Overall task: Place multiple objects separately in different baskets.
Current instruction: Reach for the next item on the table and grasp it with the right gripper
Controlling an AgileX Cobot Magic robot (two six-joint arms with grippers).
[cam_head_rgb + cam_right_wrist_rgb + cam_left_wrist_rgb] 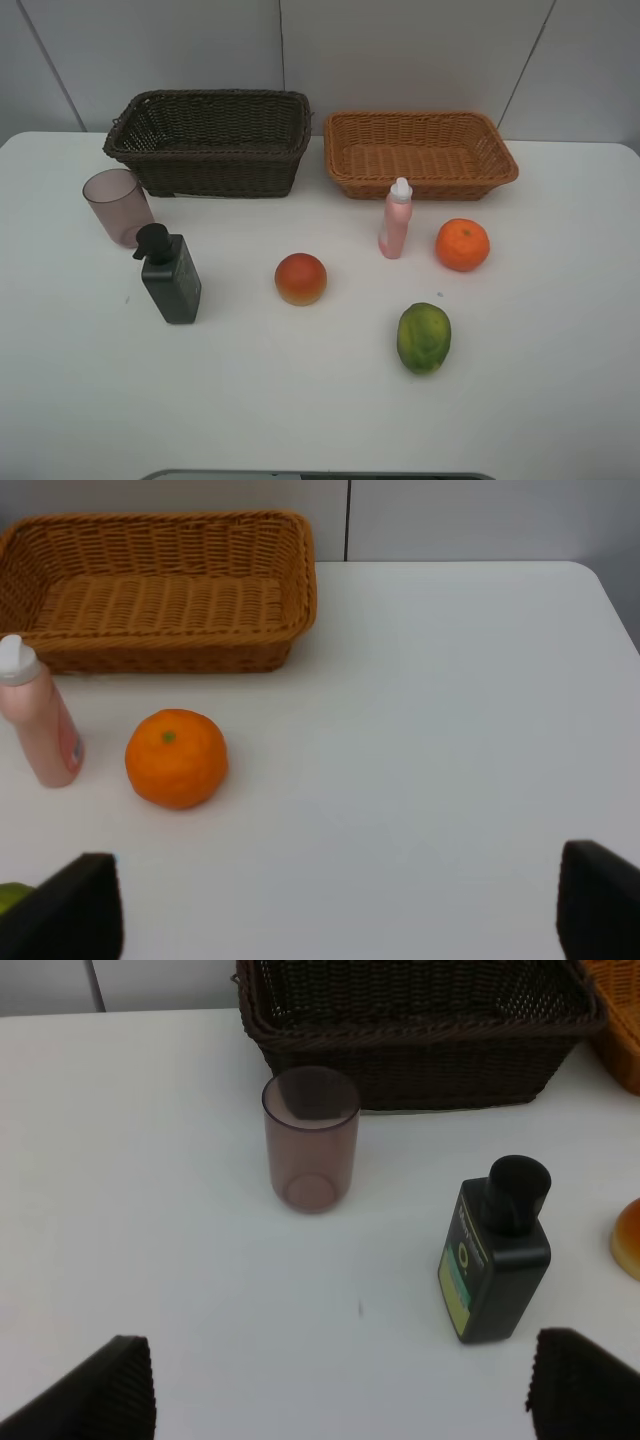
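All six objects sit on the white table (300, 420), none yet in a basket. On the left side, the translucent mauve plastic cup (118, 207) stands upright, mouth up, just in front of the deeper dark brown wicker basket (220, 170). The dark grey pump bottle (170, 277) stands upright just beside the cup on the near side.

In the middle lies the red-yellow round fruit (301, 279). On the right, the pink white-capped bottle (395, 220) stands upright near the front wall of the shallower light orange-tan wicker basket (420, 183). The round orange (462, 245) is just beside it. The green oval fruit (424, 338) lies nearer the front edge, its long axis running roughly towards the baskets.

The left gripper (345, 1390) is spread wide and empty, its fingers (110, 1390) framing bare table. The cup (311, 1140) and pump bottle (495, 1260) lie ahead of it, between it and the dark basket (420, 1070), so this arm looks the nearer one for them. The right gripper (335, 910) is likewise parted and holds nothing. The orange (177, 758) and pink bottle (38, 725) lie ahead and off to one side, towards the tan basket (160, 655). Neither gripper shows in the high view. Sorting appears not yet begun; each upright bottle or cup would likely want a sideways pinch across its body
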